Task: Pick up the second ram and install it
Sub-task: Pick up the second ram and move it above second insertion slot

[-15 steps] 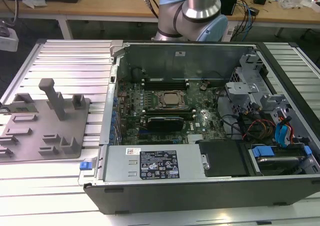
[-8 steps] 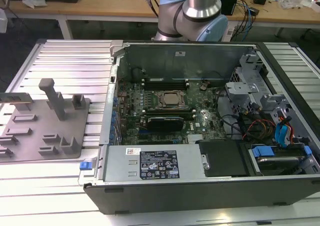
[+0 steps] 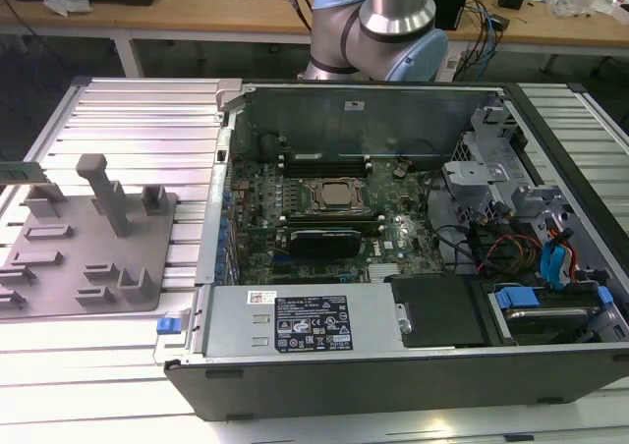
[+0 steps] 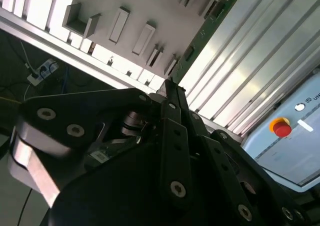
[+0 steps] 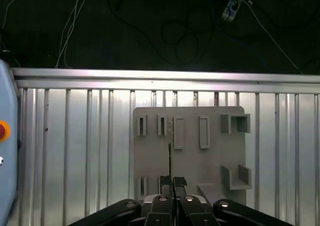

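Item: ram. Long, thin, flat green circuit-board stick with a small dark chip on the face and pale markings near one long edge. In the first wrist view the ram shows edge-on, as a narrow dark line.

Location: held at one end by the gripper. The stick runs straight out from the fingertips over the plate, between the plate's rows of slots. Whether its far end touches the plate cannot be told.

Jaws: clenched on the ram, one black finger against each flat face. In the second wrist view the gripper meets the stick's near end.

Plate: grey plastic with rectangular slots and small raised brackets. In the exterior view the plate carries upright posts and lies flat on the tabletop, at the exterior view's left.

Tabletop: ribbed bright metal.

Case: open, just beside the plate, at the exterior view's right. Inside is a green board with the socket at its middle and long black rails with white end clips next to it.

Arm: grey and pale blue, behind the case.

Button: red on a yellow base, on a pale housing.
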{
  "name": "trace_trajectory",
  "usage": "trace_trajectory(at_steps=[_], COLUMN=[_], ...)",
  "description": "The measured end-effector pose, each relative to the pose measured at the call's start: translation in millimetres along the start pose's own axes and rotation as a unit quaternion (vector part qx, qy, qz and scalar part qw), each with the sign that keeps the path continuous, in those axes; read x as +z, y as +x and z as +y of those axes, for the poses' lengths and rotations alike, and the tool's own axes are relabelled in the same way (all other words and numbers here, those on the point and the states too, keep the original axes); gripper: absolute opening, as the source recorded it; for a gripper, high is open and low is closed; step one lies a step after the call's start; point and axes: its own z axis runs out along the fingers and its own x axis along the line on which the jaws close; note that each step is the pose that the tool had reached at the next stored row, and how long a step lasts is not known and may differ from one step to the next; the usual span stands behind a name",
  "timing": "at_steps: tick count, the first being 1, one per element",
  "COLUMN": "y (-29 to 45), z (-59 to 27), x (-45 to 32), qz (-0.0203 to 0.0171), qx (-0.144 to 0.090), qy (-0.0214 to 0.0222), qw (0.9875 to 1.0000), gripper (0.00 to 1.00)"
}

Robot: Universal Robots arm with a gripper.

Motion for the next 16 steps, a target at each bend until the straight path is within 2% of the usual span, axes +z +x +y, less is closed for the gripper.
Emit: trace_trajectory(at_steps=[3, 4, 6, 10, 12, 16], y=[-0.4, -0.7, -0.9, -1.2, -1.2, -1.5], z=[0.8, 1.3, 1.7, 2.3, 2.4, 3.0], x=[-16.8, -26.5, -35.5, -47.2, -50.0, -62.3], qz=[0.0000, 0.0000, 0.0000, 0.0000, 0.0001, 0.0001], qx=[0.000, 0.000, 0.000, 0.000, 0.000, 0.000], qy=[0.0000, 0.0000, 0.0000, -0.0001, 0.0000, 0.0000], qw=[1.0000, 1.0000, 1.0000, 1.0000, 1.0000, 1.0000], gripper=[0.09, 0.09, 0.09, 0.09, 0.09, 0.09])
